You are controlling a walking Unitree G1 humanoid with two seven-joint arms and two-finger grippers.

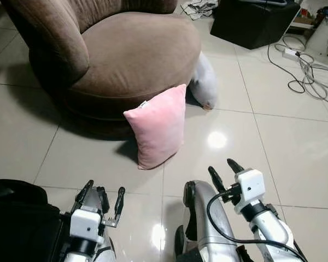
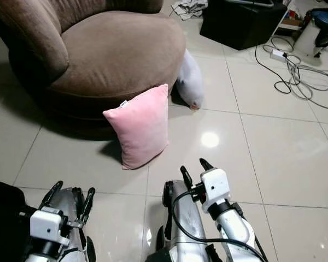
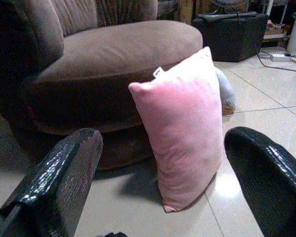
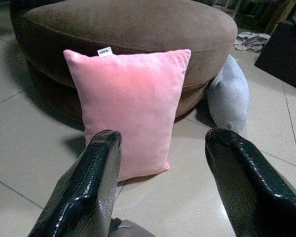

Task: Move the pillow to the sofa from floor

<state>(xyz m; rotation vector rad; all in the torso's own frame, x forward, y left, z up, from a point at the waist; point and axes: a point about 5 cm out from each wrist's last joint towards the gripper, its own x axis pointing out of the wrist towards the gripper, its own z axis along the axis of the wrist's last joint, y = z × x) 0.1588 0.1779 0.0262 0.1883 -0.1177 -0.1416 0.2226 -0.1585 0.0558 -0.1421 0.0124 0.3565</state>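
Note:
A pink pillow (image 1: 157, 126) stands upright on the tiled floor, leaning against the front of a round brown sofa (image 1: 132, 54). A small white tag sticks out at its top corner. My left gripper (image 1: 103, 201) hangs low at the near left, open, a short way in front of the pillow. My right gripper (image 1: 226, 171) is open too, near and to the right of the pillow. Both wrist views look at the pink pillow (image 3: 183, 128) (image 4: 128, 106) between empty black fingers (image 3: 56, 180) (image 4: 86, 190).
A grey cushion (image 1: 204, 83) lies on the floor against the sofa's right side. A black box (image 1: 251, 22) stands at the back right, with cables and a power strip (image 1: 300, 65) spread over the tiles. A dark object (image 1: 16, 218) sits at my near left.

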